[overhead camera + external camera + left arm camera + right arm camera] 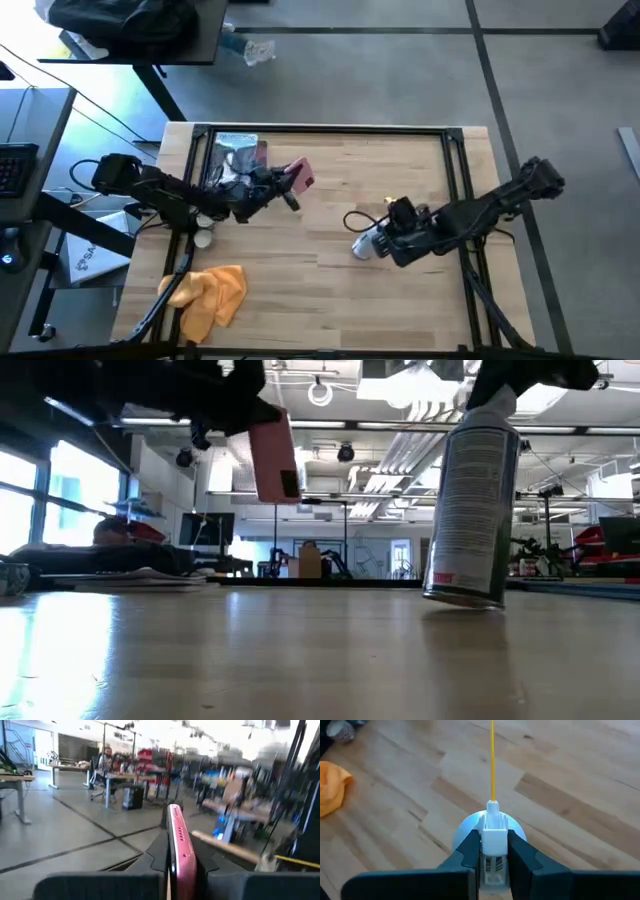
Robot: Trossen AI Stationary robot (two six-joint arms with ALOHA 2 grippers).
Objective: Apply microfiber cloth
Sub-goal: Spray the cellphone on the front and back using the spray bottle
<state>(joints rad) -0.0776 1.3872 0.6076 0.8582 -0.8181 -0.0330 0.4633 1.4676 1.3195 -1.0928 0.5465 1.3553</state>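
Observation:
The orange-yellow microfiber cloth (210,290) lies crumpled on the table near its front left corner, with no gripper touching it; a corner of the cloth (330,787) shows in the right wrist view. My left gripper (290,188) is at the table's far left-centre, shut on a pink-cased phone (272,455) held well above the table. My right gripper (385,240) is right of centre, shut on the white nozzle of a grey spray can (475,510). A thin yellow straw (492,760) sticks out from the nozzle. My left gripper pinches the phone (176,855) between its two fingers, one on each flat face, near one end. The phone's thin edge faces the wrist camera. The phone is lifted clear of the table, its free end reaching beyond the fingertips. My right gripper pinches the can's white nozzle cap (494,837) between its two fingers, at the top of the can. The fingers come from above, slanting in from the table's right. The can stands nearly upright, leaning a little, with its base (462,598) at the tabletop.
A silvery packet (235,155) lies at the table's far left, behind the left gripper. A black frame (320,130) runs along the table's far edge and sides. Bare wood lies between the cloth and the can.

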